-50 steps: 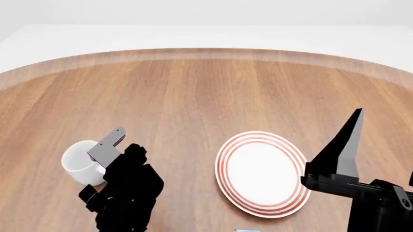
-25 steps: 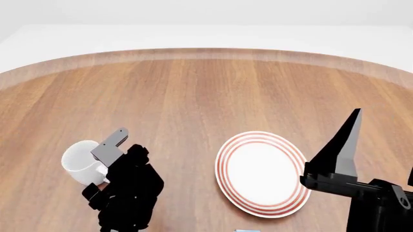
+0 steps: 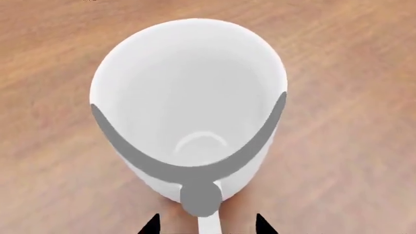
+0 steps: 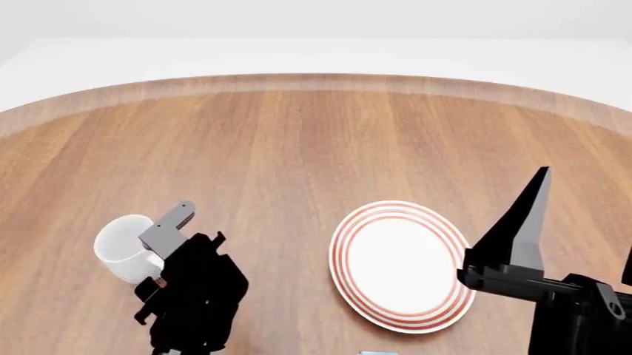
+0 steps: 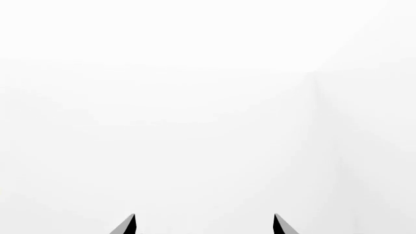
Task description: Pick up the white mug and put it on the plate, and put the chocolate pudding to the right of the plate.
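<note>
Our left hand (image 4: 168, 244) has edged lower beside the white mug (image 4: 123, 247), fingers spread, handle between them; right hand's (image 4: 528, 222) fingers are spread too.

white mug (image 4: 123, 248) — left of plate (image 4: 401, 265)

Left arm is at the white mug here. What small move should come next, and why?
Probably close the left gripper on the white mug: its fingers appear to sit at the handle side, the mug stands on the table, and the plate is bare.
</note>
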You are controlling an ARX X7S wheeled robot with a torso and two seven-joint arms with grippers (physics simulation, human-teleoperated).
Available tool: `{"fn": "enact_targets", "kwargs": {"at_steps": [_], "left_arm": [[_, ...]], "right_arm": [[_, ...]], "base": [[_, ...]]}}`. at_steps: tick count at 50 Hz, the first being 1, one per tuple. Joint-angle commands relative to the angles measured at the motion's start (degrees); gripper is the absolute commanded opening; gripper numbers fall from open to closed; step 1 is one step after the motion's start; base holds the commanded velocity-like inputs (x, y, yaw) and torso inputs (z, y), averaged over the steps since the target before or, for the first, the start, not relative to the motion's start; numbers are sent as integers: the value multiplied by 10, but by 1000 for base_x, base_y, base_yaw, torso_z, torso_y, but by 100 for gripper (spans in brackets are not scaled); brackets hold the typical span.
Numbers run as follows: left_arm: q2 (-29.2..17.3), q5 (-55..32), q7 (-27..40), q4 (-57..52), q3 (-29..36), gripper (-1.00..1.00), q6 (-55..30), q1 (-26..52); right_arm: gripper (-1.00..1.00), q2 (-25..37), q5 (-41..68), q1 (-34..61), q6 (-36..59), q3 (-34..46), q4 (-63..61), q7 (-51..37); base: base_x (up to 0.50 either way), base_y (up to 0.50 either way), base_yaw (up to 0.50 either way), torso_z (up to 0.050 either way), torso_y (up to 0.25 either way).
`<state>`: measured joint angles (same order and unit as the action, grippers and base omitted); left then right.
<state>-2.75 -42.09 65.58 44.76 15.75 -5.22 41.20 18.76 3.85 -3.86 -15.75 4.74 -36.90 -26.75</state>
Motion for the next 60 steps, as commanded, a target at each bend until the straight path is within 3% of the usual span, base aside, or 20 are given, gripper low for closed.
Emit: {"fn": "enact_targets", "kwargs": {"at_steps": [1, 24, 28, 30, 31, 34, 38, 44, 50, 60], "left_arm": [[0, -1, -2, 13, 15, -100, -5, 7], [-7, -11, -2, 4, 29, -100, 0, 3], [-31, 30, 29, -86, 72, -100, -23, -6], [-49, 46, 4, -153, 116, -100, -56, 2], [-65, 44, -62, -199, 164, -100, -105, 23], [-103, 41, -77, -324, 221, -100, -192, 37], [-148, 2, -128, -459, 264, -100, -275, 64], [-193, -81, -172, -590, 267, -100, -353, 102], [-223, -130, -220, -633, 278, -100, -430, 179], [-214, -189, -352, -549, 276, -100, -461, 258]], "right_arm": [[100, 1, -1, 0, 0, 3, 2, -2], [100, 5, 1, 2, -6, 7, 16, -4], [100, 5, 1, 3, -8, 8, 21, -5], [100, 5, 1, 3, -8, 9, 21, -5], [100, 6, 1, 3, -6, 7, 18, -6], [100, 7, 0, 3, -3, 5, 11, -8], [100, 9, 1, 1, 2, 1, 0, -10], [100, 10, -1, 2, 3, 4, 0, -11], [100, 11, 1, 4, 8, 3, -3, -13], [100, 13, 2, 4, 7, 4, -5, -14]], "base": [[0, 0, 0, 0, 0], [0, 0, 0, 0, 0], [0, 0, 0, 0, 0], [0, 0, 0, 0, 0], [0, 0, 0, 0, 0], [0, 0, 0, 0, 0], [0, 0, 0, 0, 0], [0, 0, 0, 0, 0], [0, 0, 0, 0, 0], [0, 0, 0, 0, 0]]}}
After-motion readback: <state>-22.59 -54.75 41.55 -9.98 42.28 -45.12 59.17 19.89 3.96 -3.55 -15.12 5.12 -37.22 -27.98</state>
